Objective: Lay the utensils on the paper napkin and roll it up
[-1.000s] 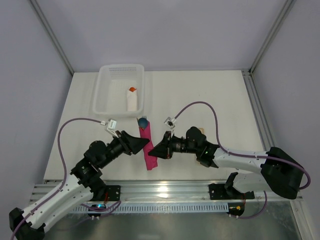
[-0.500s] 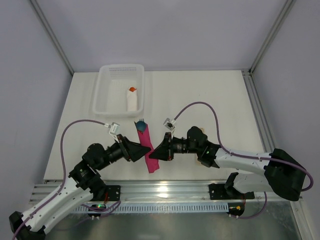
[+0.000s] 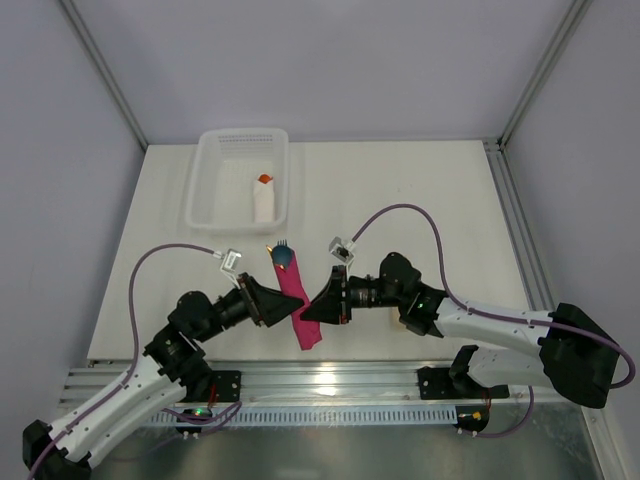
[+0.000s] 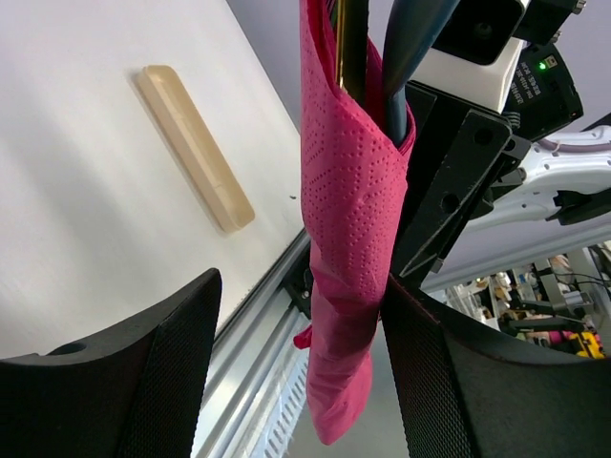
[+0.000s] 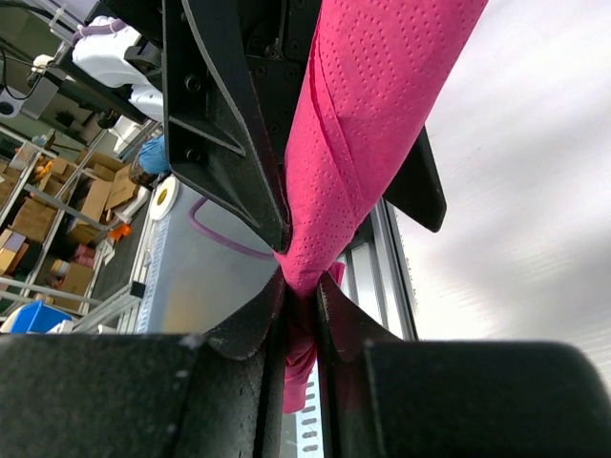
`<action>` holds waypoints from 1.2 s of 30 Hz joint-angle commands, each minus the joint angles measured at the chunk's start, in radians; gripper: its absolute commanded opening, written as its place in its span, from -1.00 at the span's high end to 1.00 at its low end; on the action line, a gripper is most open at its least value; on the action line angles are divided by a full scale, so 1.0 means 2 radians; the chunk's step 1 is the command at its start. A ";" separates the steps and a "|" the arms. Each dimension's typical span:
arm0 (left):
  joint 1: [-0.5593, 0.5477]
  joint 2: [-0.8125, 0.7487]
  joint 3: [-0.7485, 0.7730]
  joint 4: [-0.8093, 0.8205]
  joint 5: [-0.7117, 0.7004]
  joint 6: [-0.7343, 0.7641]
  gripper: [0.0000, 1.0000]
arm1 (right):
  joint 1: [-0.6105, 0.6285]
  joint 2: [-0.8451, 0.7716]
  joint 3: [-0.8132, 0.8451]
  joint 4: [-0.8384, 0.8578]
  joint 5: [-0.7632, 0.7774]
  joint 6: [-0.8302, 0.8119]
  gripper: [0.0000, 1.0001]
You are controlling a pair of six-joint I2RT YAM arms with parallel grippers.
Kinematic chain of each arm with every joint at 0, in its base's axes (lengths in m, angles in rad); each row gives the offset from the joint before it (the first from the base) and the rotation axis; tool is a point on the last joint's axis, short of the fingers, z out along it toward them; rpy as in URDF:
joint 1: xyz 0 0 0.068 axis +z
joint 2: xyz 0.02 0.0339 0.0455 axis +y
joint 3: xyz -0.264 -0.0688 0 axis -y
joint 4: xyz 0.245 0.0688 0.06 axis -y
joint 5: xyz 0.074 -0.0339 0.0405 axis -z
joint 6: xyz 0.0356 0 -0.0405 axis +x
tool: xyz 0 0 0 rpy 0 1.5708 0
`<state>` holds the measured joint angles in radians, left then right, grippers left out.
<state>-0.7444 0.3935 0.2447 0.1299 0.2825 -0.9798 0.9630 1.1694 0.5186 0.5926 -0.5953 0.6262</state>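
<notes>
The paper napkin (image 3: 297, 296) is rolled into a magenta tube around the utensils and is held off the table between the arms. A blue spoon bowl (image 3: 285, 256) and fork tips stick out of its far end. In the left wrist view the napkin (image 4: 348, 219) shows the yellow-orange knife (image 4: 349, 43) and a blue handle (image 4: 412, 38) inside. My right gripper (image 3: 310, 312) is shut on the roll's lower part, as the right wrist view (image 5: 301, 296) shows on the napkin (image 5: 372, 124). My left gripper (image 3: 283, 305) is open; in the left wrist view (image 4: 301, 284) the roll rests against one finger (image 4: 449, 372).
A white plastic basket (image 3: 205, 190) at the back left holds a white roll with an orange tip (image 3: 264, 200). A long beige strip (image 4: 196, 148) lies flat on the table. The metal rail runs along the near edge (image 3: 330, 380).
Both grippers and the roll have shifted slightly toward the near edge. The roll leans a little more. The right gripper's hold is unchanged.
</notes>
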 commanded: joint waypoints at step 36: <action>-0.001 0.038 -0.021 0.122 0.023 -0.053 1.00 | 0.005 0.031 0.046 0.059 0.021 0.005 0.92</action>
<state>-0.7448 0.4690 0.2050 0.3378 0.3328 -1.0664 0.9668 1.2247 0.5488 0.6201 -0.5884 0.6590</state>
